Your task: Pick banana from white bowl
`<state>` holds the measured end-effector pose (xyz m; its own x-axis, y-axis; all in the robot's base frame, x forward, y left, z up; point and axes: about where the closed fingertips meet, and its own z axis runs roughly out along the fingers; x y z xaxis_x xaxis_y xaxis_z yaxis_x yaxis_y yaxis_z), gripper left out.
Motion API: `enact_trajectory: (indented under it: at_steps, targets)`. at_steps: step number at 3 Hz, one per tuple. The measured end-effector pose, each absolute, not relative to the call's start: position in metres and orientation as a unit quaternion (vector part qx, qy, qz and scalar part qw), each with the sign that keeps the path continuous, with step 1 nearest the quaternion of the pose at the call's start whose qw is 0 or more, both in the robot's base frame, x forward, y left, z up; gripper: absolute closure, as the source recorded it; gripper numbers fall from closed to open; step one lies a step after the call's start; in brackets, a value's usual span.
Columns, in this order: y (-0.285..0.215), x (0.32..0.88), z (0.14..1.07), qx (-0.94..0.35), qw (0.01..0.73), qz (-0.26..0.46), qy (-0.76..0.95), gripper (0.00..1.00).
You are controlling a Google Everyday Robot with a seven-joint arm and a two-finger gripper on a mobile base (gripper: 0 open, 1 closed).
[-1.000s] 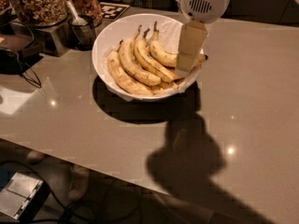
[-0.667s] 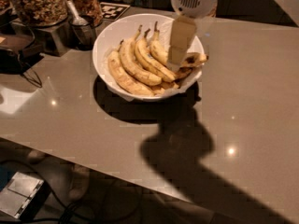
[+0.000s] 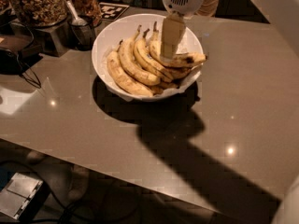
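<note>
The white bowl stands on the counter's far middle and holds several yellow bananas. The rightmost banana lies on top, its blunt tip with a dark blotch pointing right over the rim. My gripper hangs down from the white wrist at the top and hovers over the bowl, its beige finger above this banana's middle. The banana's middle is partly hidden behind the finger.
Glass jars of nuts and a metal cup with a spoon stand at the back left. A dark cable lies on the left counter. The counter's front edge runs diagonally, with a box on the floor.
My gripper has moved left and down from the bowl's right rim to above the top banana's middle. The bananas have not visibly shifted.
</note>
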<state>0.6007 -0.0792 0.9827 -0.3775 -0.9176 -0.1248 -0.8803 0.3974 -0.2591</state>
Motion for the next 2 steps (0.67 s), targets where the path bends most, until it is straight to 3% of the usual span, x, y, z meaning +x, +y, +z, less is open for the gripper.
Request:
enact_trajectory:
  at_steps: [2]
  targets:
    - [-0.078, 0.608, 0.956, -0.54, 0.099, -0.058, 0.834, 0.27]
